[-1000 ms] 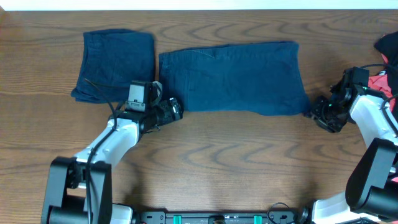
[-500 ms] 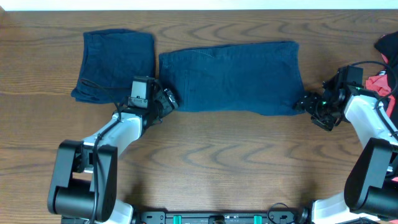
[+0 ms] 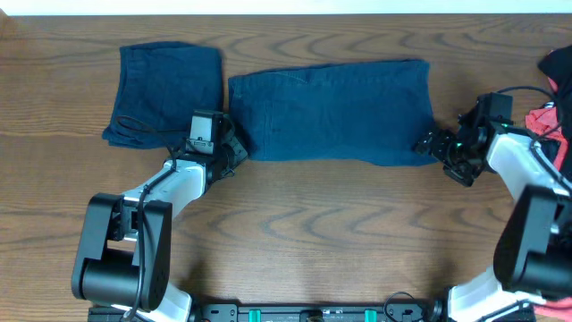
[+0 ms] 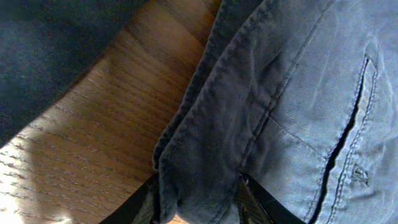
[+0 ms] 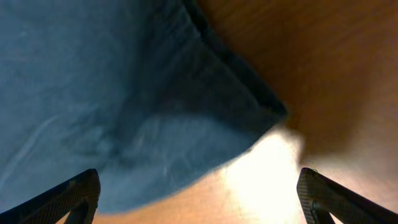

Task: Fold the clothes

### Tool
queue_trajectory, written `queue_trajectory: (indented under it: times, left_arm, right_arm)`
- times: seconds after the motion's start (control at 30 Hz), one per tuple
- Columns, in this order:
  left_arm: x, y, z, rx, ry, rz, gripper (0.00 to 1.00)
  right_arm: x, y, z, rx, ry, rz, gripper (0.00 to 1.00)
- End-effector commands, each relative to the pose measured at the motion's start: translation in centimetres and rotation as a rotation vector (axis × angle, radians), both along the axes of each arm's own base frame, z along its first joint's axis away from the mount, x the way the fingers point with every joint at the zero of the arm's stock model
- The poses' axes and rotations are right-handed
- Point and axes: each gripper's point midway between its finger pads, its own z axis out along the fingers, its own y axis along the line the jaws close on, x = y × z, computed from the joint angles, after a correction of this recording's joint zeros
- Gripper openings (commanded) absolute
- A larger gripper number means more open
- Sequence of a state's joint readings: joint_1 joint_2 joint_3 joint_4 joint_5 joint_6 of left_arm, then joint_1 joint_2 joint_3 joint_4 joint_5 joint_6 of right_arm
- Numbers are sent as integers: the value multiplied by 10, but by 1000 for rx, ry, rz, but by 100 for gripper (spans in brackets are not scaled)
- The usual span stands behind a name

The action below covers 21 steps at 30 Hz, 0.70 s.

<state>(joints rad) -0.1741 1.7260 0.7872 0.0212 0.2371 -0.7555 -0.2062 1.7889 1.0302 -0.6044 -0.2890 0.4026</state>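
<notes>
Dark navy shorts point(image 3: 331, 112) are lying flat across the middle of a brown wood-grain desk point(image 3: 313, 224), forming a wide band that runs left to right. A second dark blue garment point(image 3: 165, 89), folded into a compact rectangle, is sitting just beside the shorts at the far left. Red cloth point(image 3: 547, 118) is showing at the right edge of the desk.

The left pincer point(image 3: 234, 148) is reaching the lower left corner of the shorts. In the left wrist view its two fingers point(image 4: 146, 205) are standing close on either side of that corner, with the stitched hem filling the gap between them. I cannot tell whether they are squeezing the cloth or only touching it. The same view is showing a seam, a long pocket slit point(image 4: 348, 143) and a small button point(image 4: 357, 175) below it; any marking on the button is too blurred to read.

The right pincer point(image 3: 429, 143) is sitting at the lower right corner of the shorts. In the right wrist view its fingers point(image 5: 84, 194) are spread wide apart at the bottom corners of the picture, and the blue corner is lying between and ahead of them, touching neither.
</notes>
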Motion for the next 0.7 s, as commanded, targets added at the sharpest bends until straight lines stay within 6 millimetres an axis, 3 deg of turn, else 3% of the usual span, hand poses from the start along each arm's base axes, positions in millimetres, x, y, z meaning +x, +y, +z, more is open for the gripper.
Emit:
queue_trajectory:
  times: [0.0, 0.07, 0.17, 0.33, 0.4, 0.47, 0.67]
  left_arm:
    - [-13, -1, -16, -3, 60, -4, 39]
    - [-13, -1, -16, -2, 61, -8, 39]
    - [-14, -2, -16, -9, 63, -14, 39]
    - [-16, -5, -16, -12, 62, -43, 39]
    - [-16, -5, -16, -11, 64, -48, 36]
    - [-19, -5, -17, -13, 78, -52, 30]
    - [-37, -14, -22, -52, 147, -104, 20]
  right_arm:
    - [-5, 17, -27, 62, 65, 4, 95]
    - [-1, 25, -35, 109, 57, 13, 83]
    - [8, 28, -37, 137, 22, 20, 45]
    - [15, 17, -22, 116, -38, 36, 9]
    - [13, 10, -13, 109, -49, 32, 1]
    - [9, -1, -1, 87, -64, 31, 1]
    - [-35, -72, 29, -174, 31, -130, 1]
